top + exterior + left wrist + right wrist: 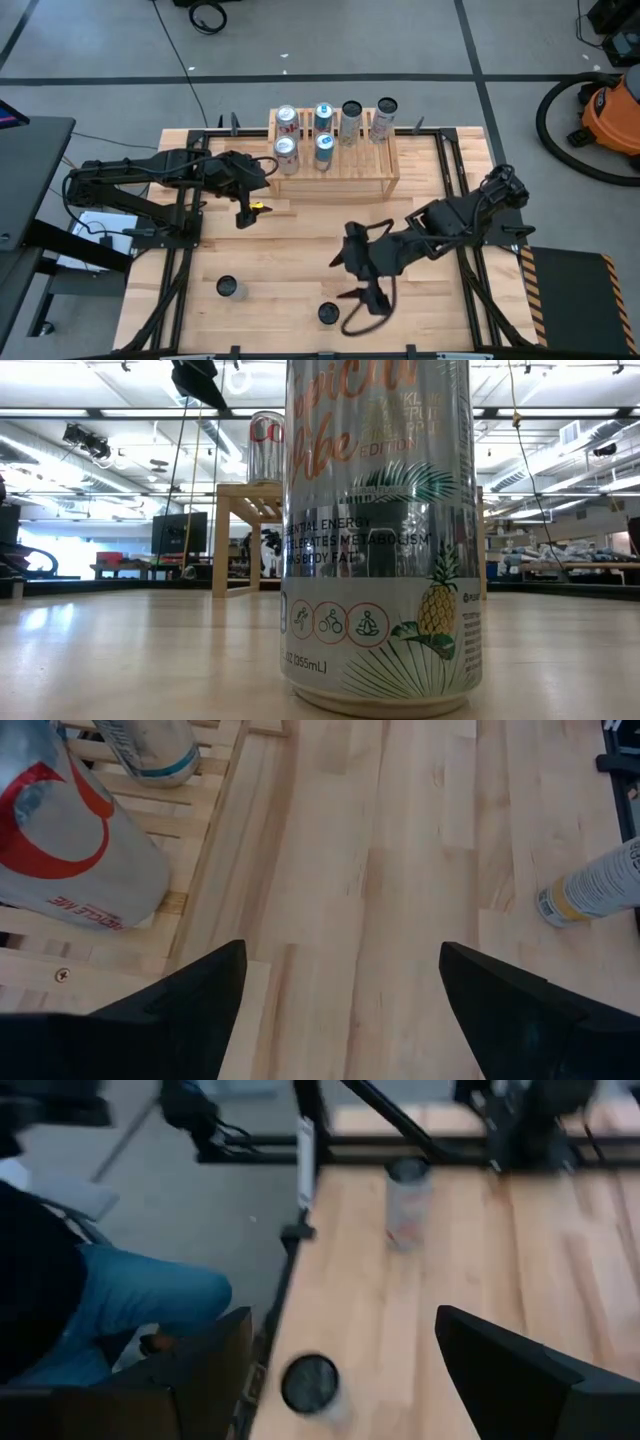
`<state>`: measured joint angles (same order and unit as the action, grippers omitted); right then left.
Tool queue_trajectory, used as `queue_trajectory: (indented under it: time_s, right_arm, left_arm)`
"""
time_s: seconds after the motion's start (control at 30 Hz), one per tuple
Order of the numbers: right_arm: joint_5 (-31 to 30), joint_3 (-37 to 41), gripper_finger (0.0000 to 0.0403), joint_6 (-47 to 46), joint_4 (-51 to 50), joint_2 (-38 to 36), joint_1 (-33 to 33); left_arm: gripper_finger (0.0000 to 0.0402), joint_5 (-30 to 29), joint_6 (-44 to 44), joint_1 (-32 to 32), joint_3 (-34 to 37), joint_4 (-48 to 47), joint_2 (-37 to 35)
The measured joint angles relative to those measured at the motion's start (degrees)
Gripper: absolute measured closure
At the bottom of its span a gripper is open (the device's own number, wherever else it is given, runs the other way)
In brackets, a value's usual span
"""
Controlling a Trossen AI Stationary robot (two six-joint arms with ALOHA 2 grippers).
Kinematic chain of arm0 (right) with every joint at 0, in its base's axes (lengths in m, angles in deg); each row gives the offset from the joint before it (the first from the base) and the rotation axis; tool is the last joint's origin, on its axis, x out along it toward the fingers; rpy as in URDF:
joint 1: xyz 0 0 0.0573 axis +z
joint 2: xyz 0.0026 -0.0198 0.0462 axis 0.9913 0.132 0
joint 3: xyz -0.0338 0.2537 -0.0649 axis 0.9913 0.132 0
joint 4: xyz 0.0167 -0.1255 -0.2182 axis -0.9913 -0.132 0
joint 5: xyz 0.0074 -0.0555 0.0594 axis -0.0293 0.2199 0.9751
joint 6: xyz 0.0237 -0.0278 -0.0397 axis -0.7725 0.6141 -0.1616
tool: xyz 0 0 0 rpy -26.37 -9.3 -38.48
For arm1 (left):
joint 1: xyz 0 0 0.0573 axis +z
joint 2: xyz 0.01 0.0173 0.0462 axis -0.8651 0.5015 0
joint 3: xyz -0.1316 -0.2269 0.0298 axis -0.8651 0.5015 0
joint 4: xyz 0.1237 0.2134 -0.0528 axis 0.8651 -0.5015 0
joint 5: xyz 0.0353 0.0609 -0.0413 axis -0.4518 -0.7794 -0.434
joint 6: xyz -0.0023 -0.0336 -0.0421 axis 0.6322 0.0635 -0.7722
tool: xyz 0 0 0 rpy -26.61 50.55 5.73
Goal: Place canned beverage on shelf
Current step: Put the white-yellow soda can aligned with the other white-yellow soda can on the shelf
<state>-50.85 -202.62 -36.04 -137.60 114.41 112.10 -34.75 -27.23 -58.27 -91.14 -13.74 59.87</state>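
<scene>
The light-wood slatted shelf (pixel 335 165) sat at the far edge of the table and already carried six cans: a back row of four and two more in front of them at its left end. Two cans were left down at the near edge, well away from the shelf: a dark-topped silver can (pixel 329 313) and another dark-topped can (pixel 228 288) further left.

The right gripper (pixel 365 280) hung over the table between the shelf and the near can, fingers spread wide and holding nothing. In its wrist view that can (pixel 310 1383) showed just ahead of the fingers, with the other one (pixel 407 1205) further along the table. The left gripper (pixel 245 205) hovered just off the shelf's left front corner, also spread apart and empty, with a red-and-white can (pixel 70 840) on the slats right next to it.

My guess is the step was reaching for the near can. To do it well I'd come in low and level, square the fingers on both sides of the body below the rim, and close gently so it didn't tip.

Room-wise, that can stood close to the table's front edge, so a nudge could send it off, and a person in blue jeans (pixel 140 1305) was sitting just beyond that edge. The shelf's front right half was free, and the stretch between was bare wood.
</scene>
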Motion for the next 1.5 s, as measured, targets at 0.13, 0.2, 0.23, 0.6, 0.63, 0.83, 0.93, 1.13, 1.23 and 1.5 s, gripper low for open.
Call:
queue_trajectory:
  time_s: [0.13, 0.2, 0.23, 0.6, 0.63, 0.83, 0.93, 1.13, 1.23, 1.5]
  right_arm:
    - [-1.1, 1.2, 0.0074, 2.6, 3.7, 0.1, 1.2]
    - [-3.6, 2.2, 0.0072, 2.9, 5.2, 0.0, 1.9]
    - [-4.8, 3.0, 0.0072, 3.0, 6.1, 0.0, 2.2]
    - [1.9, 12.4, 0.0073, 0.5, 25.2, 0.1, 3.6]
    - [2.1, 13.1, 0.0073, 0.5, 27.9, 0.1, 3.6]
    - [5.1, 16.6, 0.0074, -5.4, 31.0, 0.0, 3.7]
    - [4.1, 18.0, 0.0074, -6.6, 27.8, 0.0, 4.8]
    - [1.2, 22.7, 0.0074, -8.5, 26.8, 0.1, 6.9]
    - [0.6, 25.1, 0.0074, -8.9, 26.6, 0.0, 7.7]
    - [-3.5, 29.7, 0.0073, -10.1, 26.6, 0.1, 8.3]
  left_arm:
    - [0.0067, 0.0, 0.0, 0.0, 0.0, 0.0, 0.0]
    - [0.0067, 0.0, 0.0, 0.0, 0.0, 0.0, 0.0]
    - [0.0067, 0.0, 0.0, 0.0, 0.0, 0.0, 0.0]
    - [0.0067, 0.0, -1.5, 0.0, 0.0, 0.1, 0.0]
    - [0.0067, 0.0, -1.5, 0.0, 0.0, 0.1, 0.0]
    - [0.0067, 0.0, -1.5, 0.0, 0.0, 0.2, 0.0]
    - [0.0067, 0.0, -1.5, 0.0, 0.0, 0.3, 0.0]
    - [0.0067, 0.0, -1.5, 0.0, 0.0, 0.3, 0.0]
    - [0.0067, 0.0, -1.5, 0.0, 0.0, 0.5, 0.0]
    - [0.0067, 0.0, -3.0, 0.0, 0.0, 0.5, 0.0]
